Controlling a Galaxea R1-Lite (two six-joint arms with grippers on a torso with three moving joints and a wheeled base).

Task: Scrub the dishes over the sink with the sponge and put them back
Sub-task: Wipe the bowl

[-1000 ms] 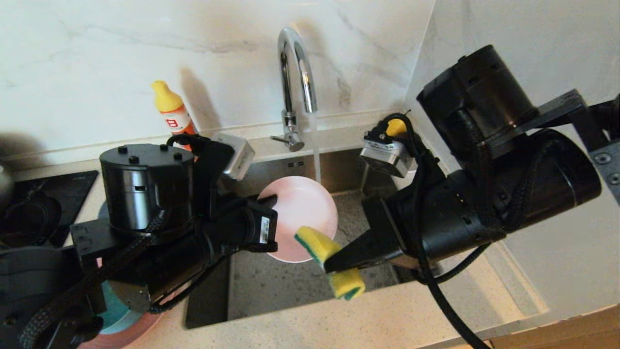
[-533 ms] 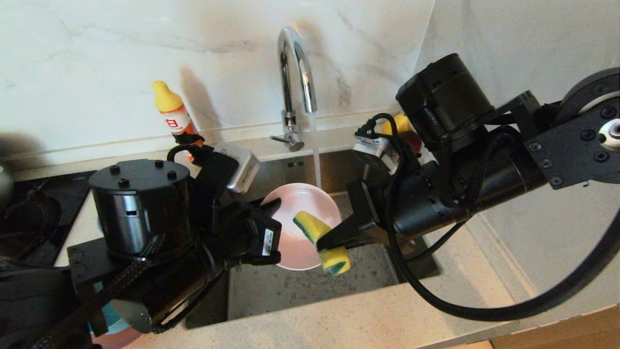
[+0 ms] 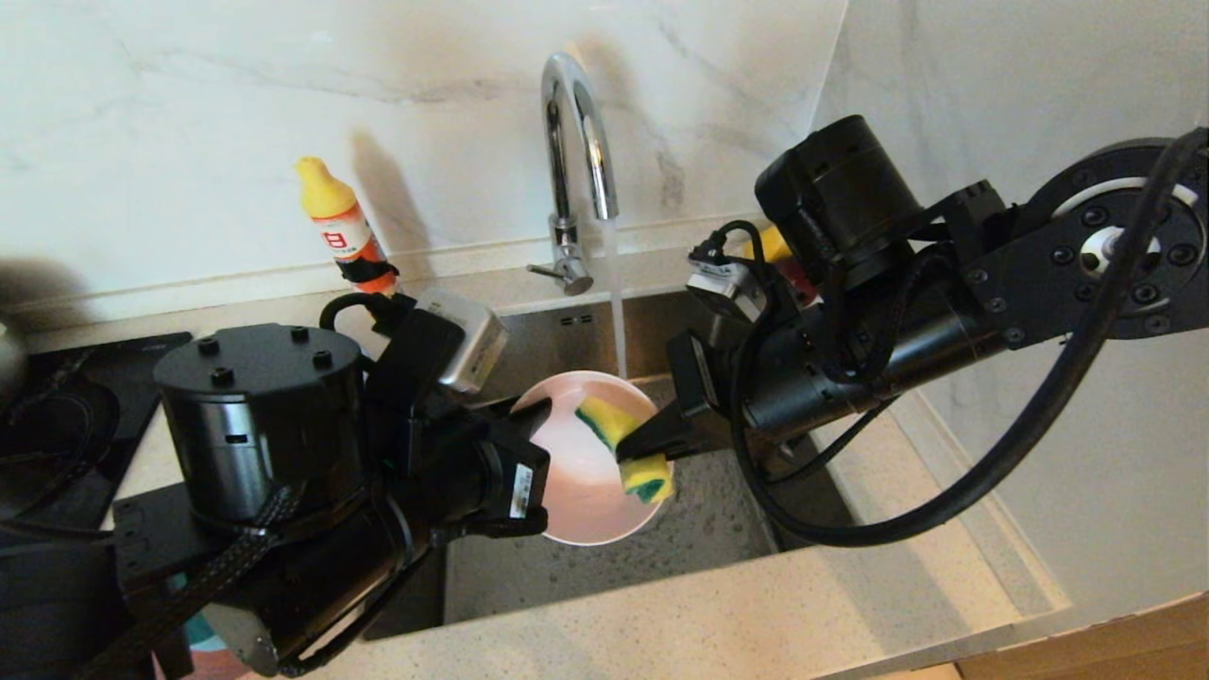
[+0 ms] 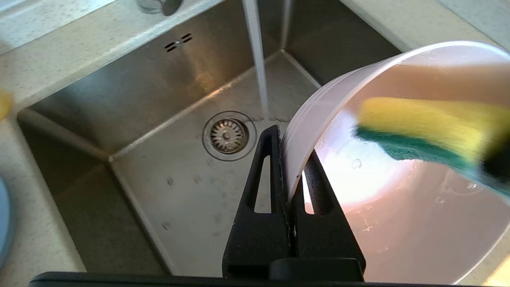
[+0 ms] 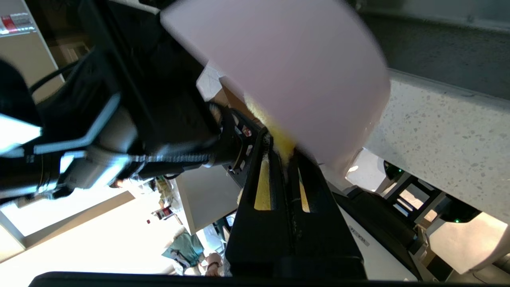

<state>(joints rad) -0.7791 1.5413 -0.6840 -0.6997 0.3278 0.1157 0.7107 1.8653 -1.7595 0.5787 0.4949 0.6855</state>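
Observation:
Over the sink (image 3: 718, 534), my left gripper (image 3: 535, 416) is shut on the rim of a pale pink bowl (image 3: 576, 486) and holds it tilted, its opening facing up and toward my head camera. In the left wrist view one finger sits outside the bowl (image 4: 398, 215) and one inside, so the left gripper (image 4: 290, 153) pinches the wall. My right gripper (image 3: 635, 446) is shut on the waist of the yellow and green sponge (image 3: 604, 420). The sponge (image 4: 422, 127) lies inside the bowl against its inner wall. Seen from the right wrist, the right gripper (image 5: 279, 145) squeezes yellow foam (image 5: 275, 135) under the bowl (image 5: 287, 67).
Water runs from the chrome tap (image 3: 571, 123) down to the basin floor beside the drain (image 4: 228, 135). An orange bottle with a yellow cap (image 3: 335, 222) stands on the back ledge. A dark hob (image 3: 57, 416) lies at the left. A stone counter (image 3: 718, 614) borders the front.
My right gripper has carried the sponge left and away from the counter edge, into the bowl. The left arm has shifted the bowl slightly nearer. Both grips hold.

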